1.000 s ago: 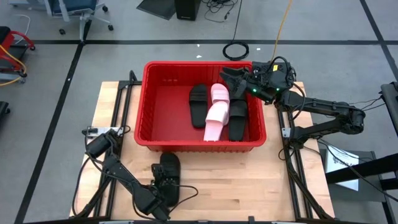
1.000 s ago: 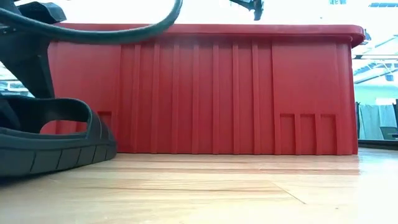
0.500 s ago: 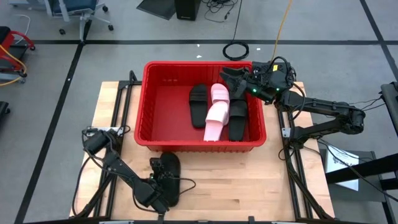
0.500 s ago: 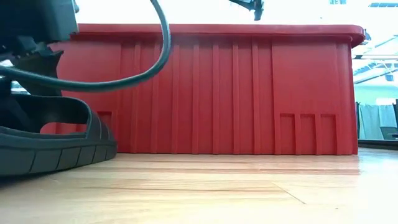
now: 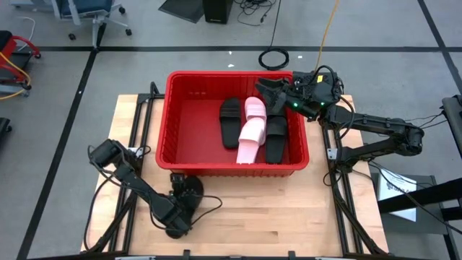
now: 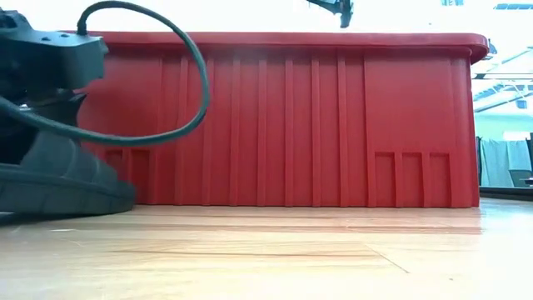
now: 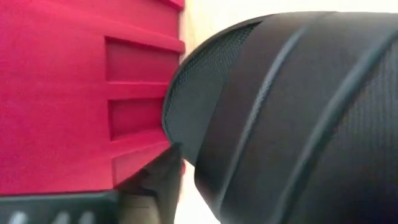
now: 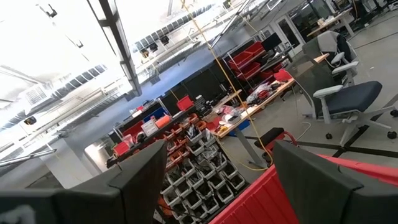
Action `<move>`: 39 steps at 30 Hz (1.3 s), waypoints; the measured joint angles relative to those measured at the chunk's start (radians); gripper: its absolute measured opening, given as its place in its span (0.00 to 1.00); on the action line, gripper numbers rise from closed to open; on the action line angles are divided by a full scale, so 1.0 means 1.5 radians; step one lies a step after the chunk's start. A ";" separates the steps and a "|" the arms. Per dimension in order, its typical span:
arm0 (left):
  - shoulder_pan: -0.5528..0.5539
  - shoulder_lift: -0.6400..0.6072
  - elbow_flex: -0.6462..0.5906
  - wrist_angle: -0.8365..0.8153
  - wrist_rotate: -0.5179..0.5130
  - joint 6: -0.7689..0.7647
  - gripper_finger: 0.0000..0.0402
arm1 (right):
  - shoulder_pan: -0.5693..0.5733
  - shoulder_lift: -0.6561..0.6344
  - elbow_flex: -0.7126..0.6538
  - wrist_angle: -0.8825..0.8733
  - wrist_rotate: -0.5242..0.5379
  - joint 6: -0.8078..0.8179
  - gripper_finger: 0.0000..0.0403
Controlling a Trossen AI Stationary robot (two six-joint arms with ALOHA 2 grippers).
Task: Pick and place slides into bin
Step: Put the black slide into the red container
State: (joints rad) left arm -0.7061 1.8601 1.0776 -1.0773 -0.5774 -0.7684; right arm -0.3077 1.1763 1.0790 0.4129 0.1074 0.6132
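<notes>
The red bin (image 5: pixel 172 108) stands mid-table. In it lie two black slides (image 5: pixel 230 121) (image 5: pixel 276 133) and two pink slides (image 5: pixel 249 130), soles down on its floor. A fifth slide, black (image 5: pixel 190 190), lies on the table just in front of the bin's near wall (image 6: pixel 291 125). My left gripper (image 5: pixel 178 211) is at its far end and closing on it. This slide fills the left wrist view (image 7: pixel 292 106). My right gripper (image 5: pixel 263 88) hovers open and empty over the bin's far right corner. My left gripper is closing on the black slide at its far end, coming from the table's near side and slanting down. One finger (image 7: pixel 163 177) shows against the slide's edge (image 7: pixel 180 124); the slide hides the other. The slide's underside (image 6: pixel 58 196) is on the table.
Bare wooden tabletop (image 5: pixel 289 209) lies in front of and to the right of the bin. The bin's tall ribbed wall also shows in the left wrist view (image 7: pixel 74 93), close to the slide. Cables and chairs lie on the floor beyond the table.
My left arm has swung toward the table's left edge and its gripper has gone toward the bin. The black slide has slid along the table a little to the left and turned about. Its strap opening no longer faces the low camera.
</notes>
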 joint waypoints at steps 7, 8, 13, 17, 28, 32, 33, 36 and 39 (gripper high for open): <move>-0.005 -0.016 0.001 0.016 0.018 0.041 0.15 | 0.000 0.000 0.000 -0.002 0.008 -0.002 0.70; -0.007 -0.019 0.001 0.017 0.018 0.040 0.11 | 0.000 0.000 0.000 -0.004 0.015 -0.003 0.70; -0.021 -0.042 0.001 0.013 0.043 0.035 0.03 | 0.000 0.000 0.000 -0.004 0.021 -0.014 0.70; -0.043 -0.078 0.005 -0.001 0.072 0.034 0.02 | 0.000 0.000 0.000 -0.005 0.036 -0.016 0.70; -0.104 -0.241 0.134 -0.111 0.060 0.125 0.01 | 0.000 0.000 0.000 -0.004 0.071 -0.013 0.70; -0.105 -0.255 0.255 -0.181 0.002 0.211 0.03 | 0.000 0.000 0.000 -0.005 0.071 -0.008 0.70; -0.103 -0.255 0.286 -0.196 -0.018 0.235 0.03 | 0.000 0.000 0.000 -0.005 0.072 -0.008 0.70; -0.091 -0.255 0.365 -0.216 -0.096 0.290 0.02 | 0.000 0.000 0.000 -0.005 0.072 -0.008 0.70; -0.075 -0.256 0.405 -0.294 -0.197 0.309 0.01 | 0.000 0.000 0.000 -0.004 0.072 -0.008 0.70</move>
State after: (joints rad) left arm -0.8187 1.4764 1.6858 -1.5179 -0.8728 -0.3047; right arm -0.3080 1.1763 1.0790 0.4064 0.2161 0.6019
